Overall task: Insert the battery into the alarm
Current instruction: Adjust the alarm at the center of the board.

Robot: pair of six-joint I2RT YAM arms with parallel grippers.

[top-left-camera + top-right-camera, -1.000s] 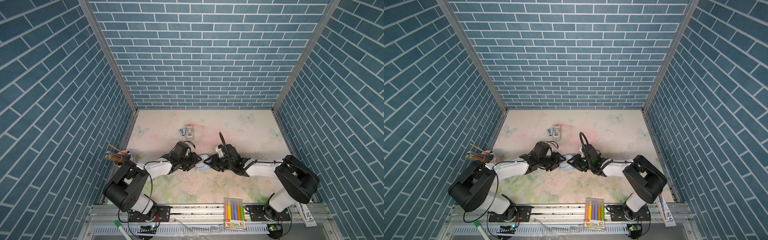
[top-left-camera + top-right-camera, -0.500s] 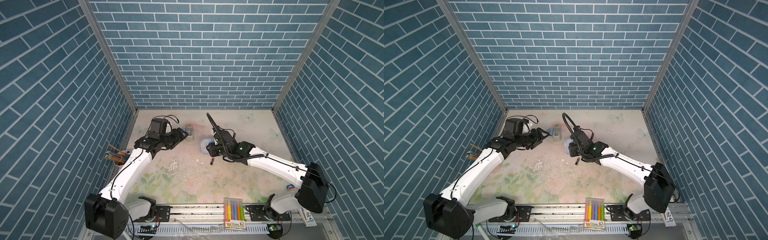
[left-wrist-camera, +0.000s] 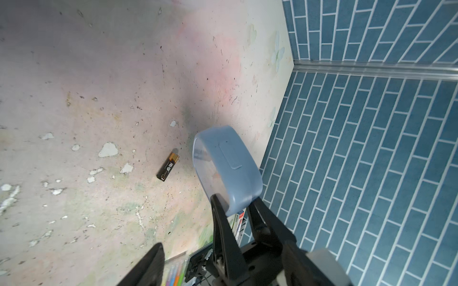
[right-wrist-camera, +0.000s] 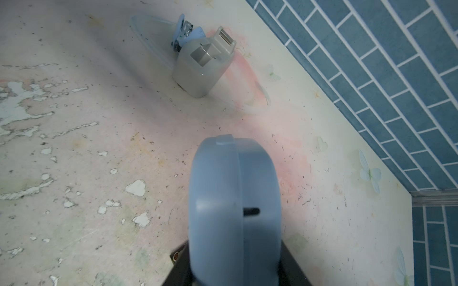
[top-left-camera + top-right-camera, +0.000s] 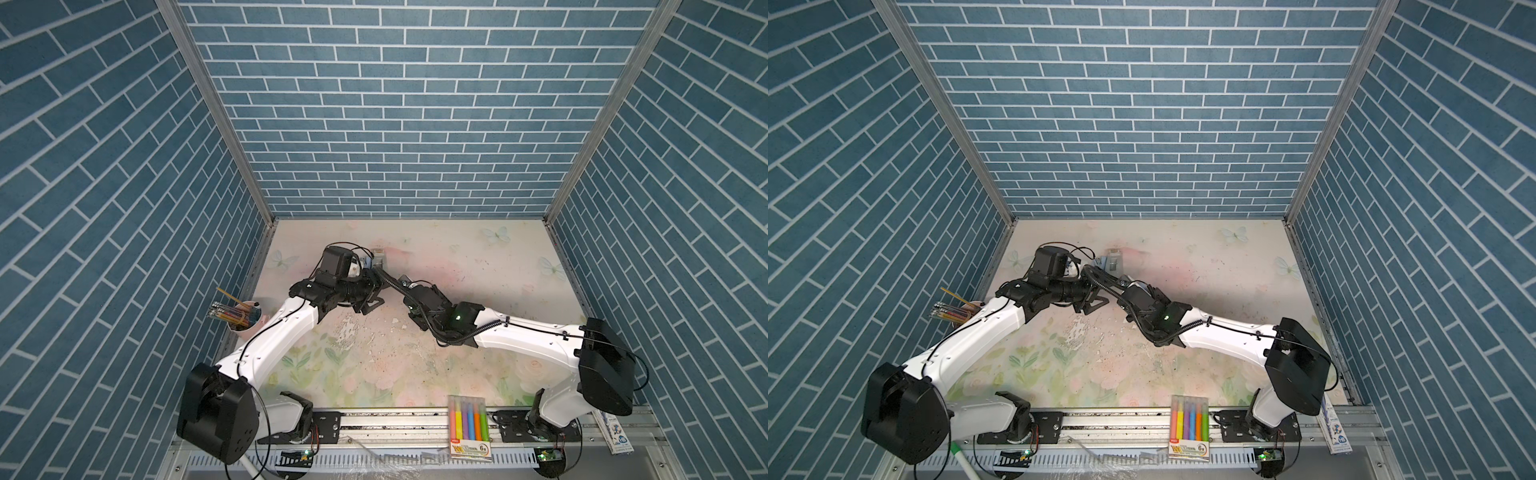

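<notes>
- Clock: the right gripper (image 3: 235,201) is clamped across the thickness of the alarm clock (image 3: 228,161), gripping near one corner. Judging by the shadow, the clock hangs clear of the table (image 3: 99,74).
- Change, right arm: a second ago it was folded in at the front-centre of the table. Half a second ago it was already stretched out with the clock lifted. Since then it has shifted only slightly.
- Change, left arm: a second ago the left gripper (image 5: 373,294) was at the clock together with the right one. Half a second ago it was out by the grey boxy device (image 4: 200,66) at the back. Now it has swung back to just beside the right gripper.
- Left gripper state: fingers wide apart and holding nothing. In the left wrist view its own fingers are blurred and spread.
- Battery (image 3: 168,166): lies flat on the table among paint flakes, near the clock but apart from it, in neither gripper.
- Meaning (judgement): the clock now rests with the right gripper alone and the left one is free. The holding step does not look settled, bringing the left gripper back to the clock comes next, and insertion is not begun.
- Unknown: the clock shows only its edge faces, with a rounded-rectangular panel (image 3: 230,158) and a small dark slot (image 4: 251,211). I cannot tell whether the battery compartment is open.
- Risk (judgement): held by a corner, the clock may pivot when the battery is pressed in.
</notes>
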